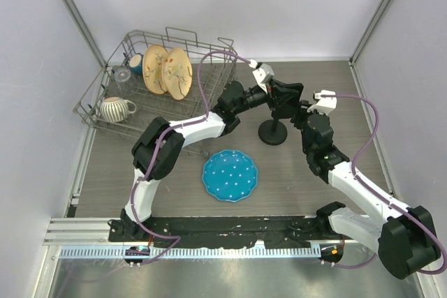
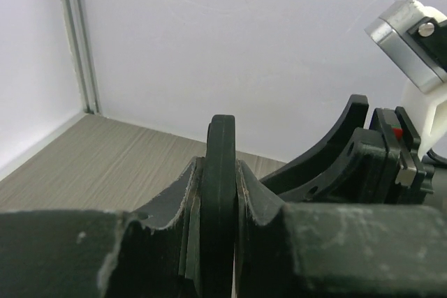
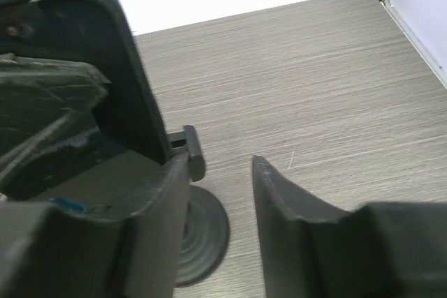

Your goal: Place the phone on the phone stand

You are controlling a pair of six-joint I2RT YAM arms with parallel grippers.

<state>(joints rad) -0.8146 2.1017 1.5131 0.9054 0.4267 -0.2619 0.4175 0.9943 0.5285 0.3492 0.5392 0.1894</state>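
The phone (image 1: 286, 98) is a black slab held upright just above the phone stand (image 1: 274, 132), whose round base stands on the table. My left gripper (image 1: 269, 93) is shut on the phone, seen edge-on between its fingers in the left wrist view (image 2: 222, 165). My right gripper (image 1: 304, 112) is open and empty right beside the stand. In the right wrist view the phone (image 3: 105, 54) sits at the stand's small bracket (image 3: 193, 150), above the disc base (image 3: 206, 232). The right gripper (image 3: 220, 169) has its left finger against the bracket.
A blue dotted plate (image 1: 230, 175) lies in front of the stand. A wire dish rack (image 1: 112, 106) with plates, a cup and a striped jug stands at the back left. White walls close in the back and sides.
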